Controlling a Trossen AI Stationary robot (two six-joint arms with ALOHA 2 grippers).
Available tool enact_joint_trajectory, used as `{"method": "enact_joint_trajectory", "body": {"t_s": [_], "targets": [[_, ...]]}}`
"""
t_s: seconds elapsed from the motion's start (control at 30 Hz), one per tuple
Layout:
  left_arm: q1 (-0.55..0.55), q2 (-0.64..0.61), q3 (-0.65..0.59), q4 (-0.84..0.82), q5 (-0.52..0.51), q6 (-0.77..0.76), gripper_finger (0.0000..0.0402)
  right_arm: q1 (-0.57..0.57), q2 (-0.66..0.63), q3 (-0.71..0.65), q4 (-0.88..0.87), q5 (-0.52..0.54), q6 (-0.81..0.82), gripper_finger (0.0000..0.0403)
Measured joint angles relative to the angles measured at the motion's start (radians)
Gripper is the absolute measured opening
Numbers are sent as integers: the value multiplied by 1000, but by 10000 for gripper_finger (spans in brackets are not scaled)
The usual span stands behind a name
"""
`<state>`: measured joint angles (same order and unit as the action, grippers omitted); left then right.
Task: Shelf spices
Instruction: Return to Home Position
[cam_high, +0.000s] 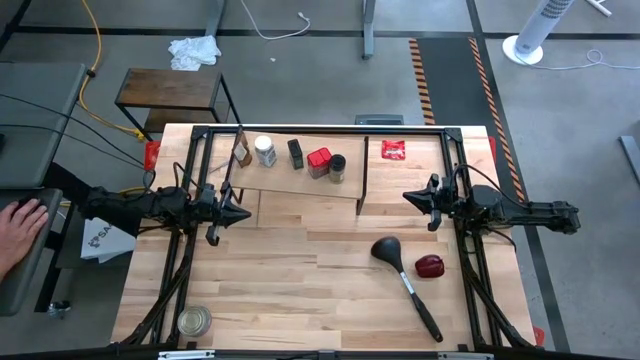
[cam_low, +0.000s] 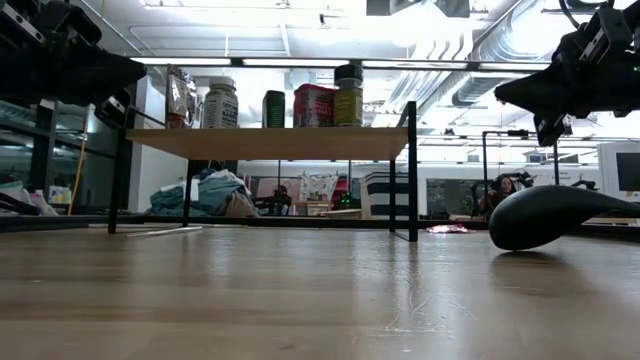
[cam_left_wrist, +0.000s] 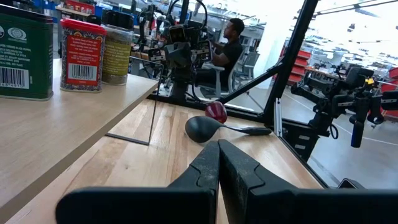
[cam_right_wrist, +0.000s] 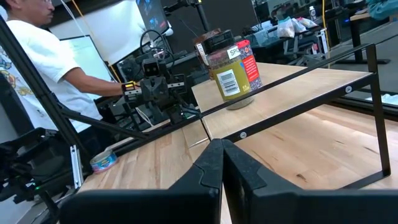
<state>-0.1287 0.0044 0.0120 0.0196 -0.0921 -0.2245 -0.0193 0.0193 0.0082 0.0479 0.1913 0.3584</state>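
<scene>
The shelf (cam_high: 300, 178) stands at the table's far middle on thin black legs. Five spices stand in a row on its plywood top: a brown bottle (cam_high: 242, 152), a white-capped jar (cam_high: 265, 150), a small black box (cam_high: 295, 152), a red tin (cam_high: 319, 160) and a dark-lidded glass jar (cam_high: 337, 168). The low view shows the row on the shelf top (cam_low: 270, 143). My left gripper (cam_high: 240, 213) hangs level and shut at the shelf's near left corner, touching nothing. My right gripper (cam_high: 408, 198) hangs level and shut just right of the shelf, holding nothing.
A black ladle (cam_high: 400, 265) and a small dark red object (cam_high: 430, 266) lie on the table's near right. A short metal can (cam_high: 194, 322) stands at the near left corner, a flat red packet (cam_high: 394, 149) lies at the far right. A person's hand (cam_high: 20, 225) rests beyond the left edge.
</scene>
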Motion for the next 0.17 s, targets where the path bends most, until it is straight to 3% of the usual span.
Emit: {"method": "enact_joint_trajectory", "body": {"t_s": [0.17], "targets": [[0, 0, 0, 0, 0, 0, 1, 0, 0, 0, 0, 0, 0, 0]]}}
